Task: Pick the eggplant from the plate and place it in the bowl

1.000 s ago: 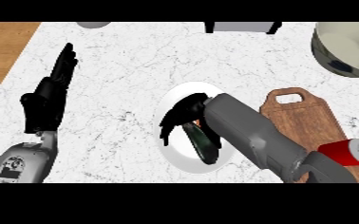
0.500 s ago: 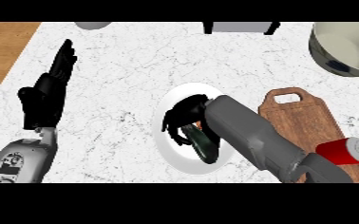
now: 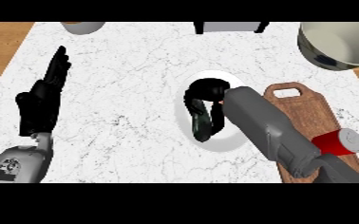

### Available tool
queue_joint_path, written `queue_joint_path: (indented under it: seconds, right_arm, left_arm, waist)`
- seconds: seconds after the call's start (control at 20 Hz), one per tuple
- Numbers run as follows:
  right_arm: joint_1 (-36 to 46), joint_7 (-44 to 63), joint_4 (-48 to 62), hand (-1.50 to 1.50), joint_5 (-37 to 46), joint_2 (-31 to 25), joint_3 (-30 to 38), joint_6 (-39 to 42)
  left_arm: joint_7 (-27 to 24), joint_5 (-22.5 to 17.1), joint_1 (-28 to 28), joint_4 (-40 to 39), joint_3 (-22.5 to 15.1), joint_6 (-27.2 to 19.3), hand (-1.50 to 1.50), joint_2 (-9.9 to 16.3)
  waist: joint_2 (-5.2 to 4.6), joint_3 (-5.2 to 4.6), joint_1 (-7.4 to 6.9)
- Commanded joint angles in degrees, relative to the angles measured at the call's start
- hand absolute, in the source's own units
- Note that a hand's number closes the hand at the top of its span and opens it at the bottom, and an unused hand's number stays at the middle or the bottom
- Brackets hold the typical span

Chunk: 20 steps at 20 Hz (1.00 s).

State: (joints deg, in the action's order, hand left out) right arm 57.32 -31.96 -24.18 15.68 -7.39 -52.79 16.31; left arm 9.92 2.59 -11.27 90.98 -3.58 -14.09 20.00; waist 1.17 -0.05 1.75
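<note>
A dark, glossy eggplant [image 3: 202, 119] lies lengthwise on the white plate [image 3: 229, 140] at the counter's middle. My right hand [image 3: 207, 88] comes in from the lower right and sits over the eggplant's far end, fingers curled round it and hiding that end. The bowl [image 3: 328, 43], grey and large, stands at the far right corner, partly cut off by the view's edge. My left hand [image 3: 42, 97] rests open at the left side, fingers straight and pointing away from me, well apart from the plate.
A wooden cutting board [image 3: 307, 115] lies just right of the plate, under my right forearm, with a red can [image 3: 338, 141] at its near end. A grey cup [image 3: 82, 26] and a dark-legged object [image 3: 230, 26] sit along the far edge.
My right hand's fingers have curled in over the eggplant's far end, and the eggplant has shifted slightly to the left on the plate. The left hand has barely moved.
</note>
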Motion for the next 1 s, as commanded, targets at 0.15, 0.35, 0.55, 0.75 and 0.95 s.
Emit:
queue_joint_path:
  seconds: [0.15, 0.35, 0.55, 0.75, 0.95]
  right_arm:
    - [0.35, 22.46, 3.79, 1.50, -9.53, -1.85, 14.82, -17.29]
    - [2.72, 27.73, -1.96, 1.50, -13.41, -1.17, 21.04, -28.44]
    - [2.56, 34.53, -7.78, 1.50, -12.60, -2.79, 22.31, -37.33]
    - [2.37, 42.73, -13.43, 1.50, -10.80, -9.09, 22.81, -41.60]
    - [-0.50, 49.41, -21.87, 1.50, -9.69, -16.31, 24.03, -43.55]
  left_arm:
    - [0.31, -0.11, 2.58, 0.39, 1.65, -0.56, 0.00, 0.90]
    - [0.93, 0.57, 2.79, 0.88, 1.55, -1.27, 0.00, 0.67]
    - [1.34, -0.31, 3.09, 0.91, 2.70, -0.41, 0.00, 1.54]
    - [-0.46, -0.46, 5.25, 1.98, 2.68, -0.14, 0.00, 1.26]
    - [-0.89, 0.58, 3.10, 1.25, 1.70, -0.60, 0.00, -0.07]
  waist:
    - [1.36, -0.05, 3.00]
    - [1.53, 0.00, 3.28]
    - [1.70, -0.06, 4.07]
    - [1.46, -0.10, 3.73]
    - [0.37, -0.04, 2.59]
